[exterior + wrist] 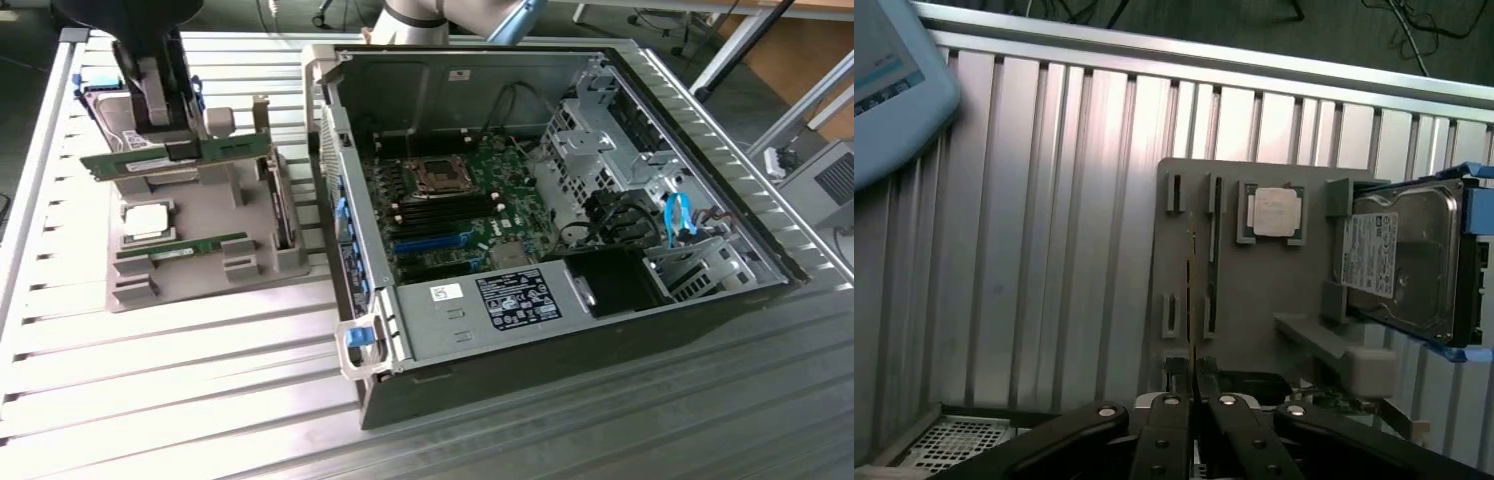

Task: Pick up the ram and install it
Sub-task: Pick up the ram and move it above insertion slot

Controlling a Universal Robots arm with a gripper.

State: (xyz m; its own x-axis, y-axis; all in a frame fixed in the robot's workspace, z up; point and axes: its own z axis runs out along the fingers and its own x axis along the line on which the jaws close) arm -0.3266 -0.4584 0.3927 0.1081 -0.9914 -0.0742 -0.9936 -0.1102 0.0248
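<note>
Here the gripper (170, 148) is closed on the ram (123, 163). It holds the green stick by its upper long edge, nearly level, over the grey holder (200, 275) at the exterior view's left. A second green stick (180, 248) lies in the holder, near a square silver chip (147, 220). The open computer case (534, 330) stands just beside the holder on the counter (174, 380).

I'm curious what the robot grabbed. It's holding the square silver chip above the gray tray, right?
No. The gripper holds the long green stick above the gray tray; the exterior view shows it. The square silver chip lies in the tray.
</note>
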